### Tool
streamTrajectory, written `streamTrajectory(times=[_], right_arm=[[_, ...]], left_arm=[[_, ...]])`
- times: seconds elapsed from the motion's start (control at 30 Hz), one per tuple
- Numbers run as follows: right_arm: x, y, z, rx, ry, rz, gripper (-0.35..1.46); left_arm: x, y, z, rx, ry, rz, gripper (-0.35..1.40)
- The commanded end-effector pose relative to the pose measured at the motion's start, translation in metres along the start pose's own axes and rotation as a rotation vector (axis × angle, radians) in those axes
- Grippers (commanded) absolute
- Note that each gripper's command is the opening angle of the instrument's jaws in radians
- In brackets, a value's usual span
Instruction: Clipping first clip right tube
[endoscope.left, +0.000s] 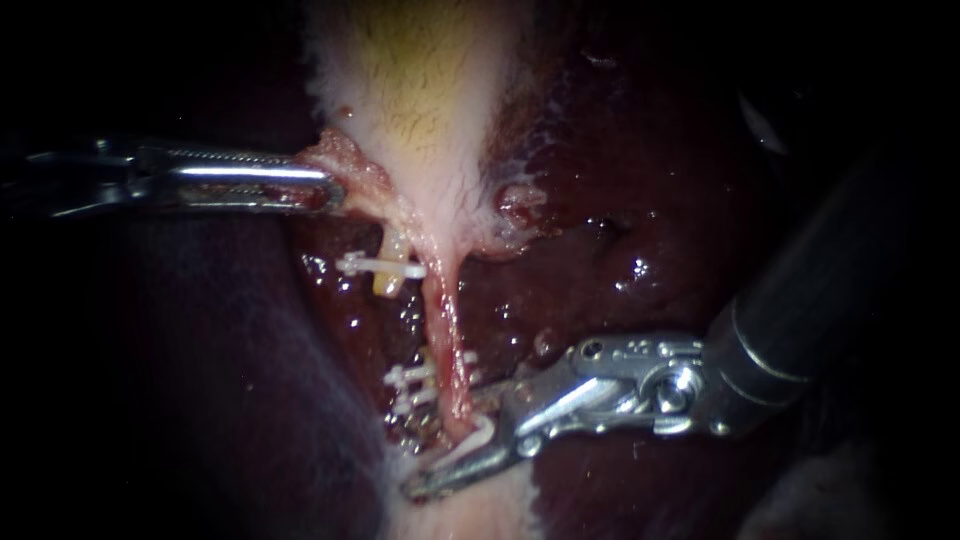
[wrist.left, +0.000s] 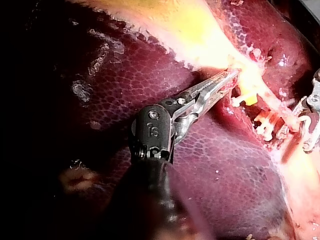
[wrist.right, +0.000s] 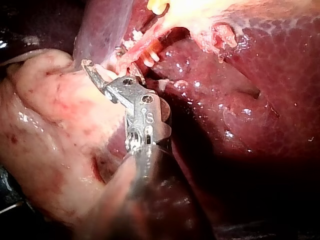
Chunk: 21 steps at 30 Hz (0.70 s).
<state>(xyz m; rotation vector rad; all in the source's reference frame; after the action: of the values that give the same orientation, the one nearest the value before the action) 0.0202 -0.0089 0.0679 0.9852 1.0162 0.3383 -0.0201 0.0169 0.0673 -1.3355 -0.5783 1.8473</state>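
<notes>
Liver (endoscope.left: 620, 180), dark and wet, frames the field on both sides, with the pale gallbladder (endoscope.left: 420, 90) coming in from the top of the endoscope view. Left instrument (endoscope.left: 325, 188), lying level from the left, has its jaws closed on a flap at the gallbladder's neck. Right tube (endoscope.left: 445, 330), a single pink strand, runs its long axis from that neck down the middle, leaning slightly right, to pale tissue (endoscope.left: 450, 515) at the bottom. Right instrument (endoscope.left: 440, 468) enters from the right and covers the tube's lower end. Its jaws stand wide open, holding a white clip (endoscope.left: 470, 440) at the tube; whether the clip goes fully round it cannot be told. That clip lies slantwise across the tube, along the jaws. A short yellow stub (endoscope.left: 388, 283), just beside the tube's upper part, carries one set clip (endoscope.left: 380, 267). Two more set clips (endoscope.left: 410, 376) sit lower, against the tube's left side. Count: two instruments, one tube, one stub, four clips.
</notes>
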Motion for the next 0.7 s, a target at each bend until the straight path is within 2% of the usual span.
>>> streamTrajectory(times=[0.03, 0.17, 0.3, 0.57, 0.63, 0.7], right_arm=[[0.0000, 0.0001, -0.0001, -0.007, 0.004, 0.000, 0.34], [-0.0001, 0.0004, -0.0003, -0.053, 0.031, 0.000, 0.28], [-0.0002, 0.0006, -0.0006, -0.070, 0.042, 0.001, 0.17], [-0.0006, 0.0008, -0.0013, -0.109, 0.065, 0.007, -0.19], [-0.0006, 0.0008, -0.0015, -0.114, 0.068, 0.008, -0.35], [-0.0007, 0.0008, -0.0016, -0.116, 0.071, 0.019, -0.35]], left_arm=[[0.0000, 0.0000, 0.0000, 0.000, 0.000, 0.000, -0.35], [0.0000, 0.0000, 0.0000, 0.000, 0.000, 0.000, -0.35], [0.0000, 0.0000, 0.0000, 0.000, 0.000, 0.000, -0.35], [0.0000, 0.0000, 0.0000, 0.000, 0.000, 0.000, -0.35], [0.0000, 0.0000, 0.0000, 0.000, 0.000, 0.000, -0.35], [0.0000, 0.0000, 0.0000, 0.000, 0.000, 0.000, -0.35]])
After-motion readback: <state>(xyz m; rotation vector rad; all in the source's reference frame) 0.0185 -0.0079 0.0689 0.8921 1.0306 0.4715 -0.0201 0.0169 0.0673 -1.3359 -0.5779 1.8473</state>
